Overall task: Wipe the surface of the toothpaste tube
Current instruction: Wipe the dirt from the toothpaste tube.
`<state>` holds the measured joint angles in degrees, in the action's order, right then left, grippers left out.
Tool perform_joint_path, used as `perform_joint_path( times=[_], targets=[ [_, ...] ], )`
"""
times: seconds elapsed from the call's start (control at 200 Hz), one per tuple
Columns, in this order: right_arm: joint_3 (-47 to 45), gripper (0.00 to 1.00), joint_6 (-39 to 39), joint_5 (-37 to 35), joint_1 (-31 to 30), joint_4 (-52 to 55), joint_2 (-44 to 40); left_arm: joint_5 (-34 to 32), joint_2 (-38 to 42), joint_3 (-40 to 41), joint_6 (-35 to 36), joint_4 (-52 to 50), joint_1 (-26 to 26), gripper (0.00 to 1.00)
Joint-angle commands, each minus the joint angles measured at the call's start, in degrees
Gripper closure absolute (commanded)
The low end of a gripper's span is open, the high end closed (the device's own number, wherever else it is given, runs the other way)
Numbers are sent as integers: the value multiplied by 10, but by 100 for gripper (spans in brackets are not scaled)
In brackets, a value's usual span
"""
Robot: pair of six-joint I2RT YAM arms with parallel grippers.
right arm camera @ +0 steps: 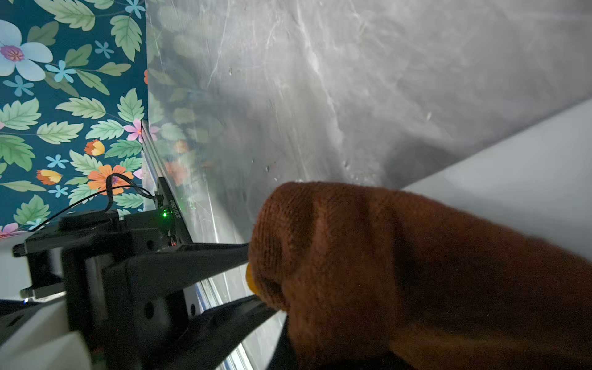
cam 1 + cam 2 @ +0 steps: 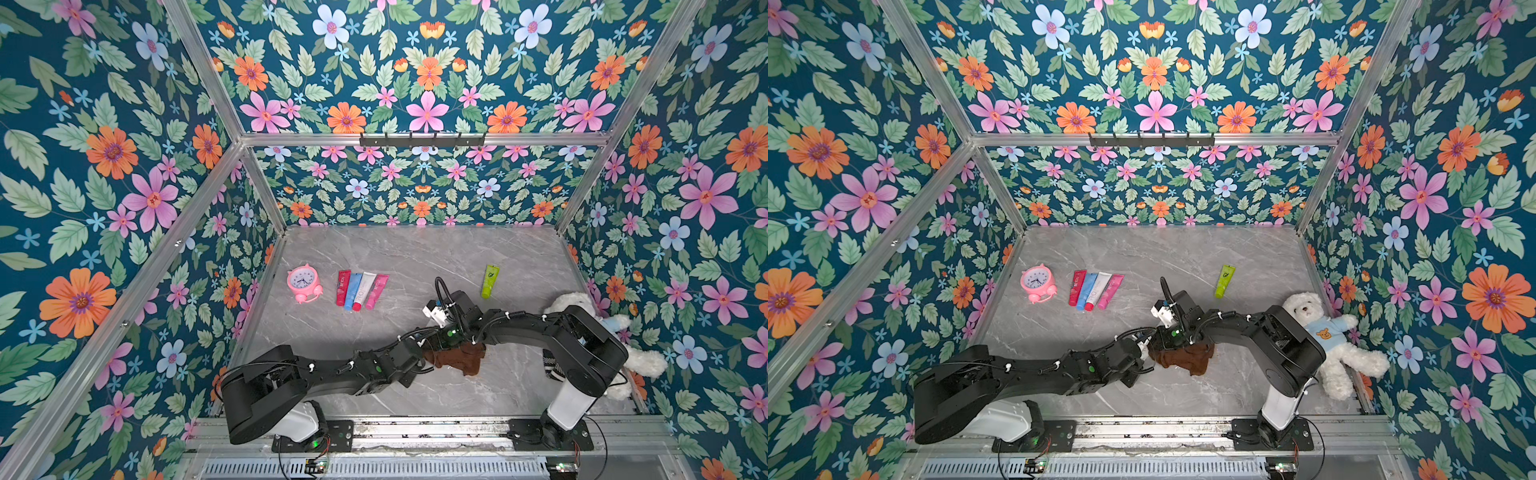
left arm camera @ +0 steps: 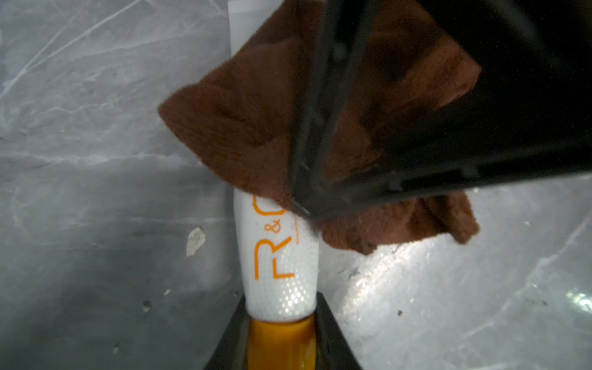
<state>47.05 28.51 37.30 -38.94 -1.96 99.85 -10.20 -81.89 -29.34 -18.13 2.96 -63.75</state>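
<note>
While the left hand [image 3: 282, 298], partly closed, gripped the tube [image 3: 278, 256] by its cap end, the right hand [image 3: 301, 198], clamped on the cloth [image 3: 243, 128], pressed just beyond. Firm strokes away from the left hand seemed best.
</note>
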Motion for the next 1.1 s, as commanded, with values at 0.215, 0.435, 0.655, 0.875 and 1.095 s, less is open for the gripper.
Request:
perform_joint_path(
  times=[0.215,0.435,0.655,0.875,1.095],
  targets=[
    [48,100,-29,-83,101,69,55,-10,10,2,3,18,1,100],
    [97,100,-43,-68,113,98,46,-10,13,4,3,20,0,100],
    [118,100,-33,-29,31,100,38,-9,15,5,2,20,0,100],
    [103,100,-12,-21,-7,90,52,-11,13,5,2,21,0,100],
    [59,100,-15,-45,2,87,29,-14,20,9,0,23,-1,100]
  ],
)
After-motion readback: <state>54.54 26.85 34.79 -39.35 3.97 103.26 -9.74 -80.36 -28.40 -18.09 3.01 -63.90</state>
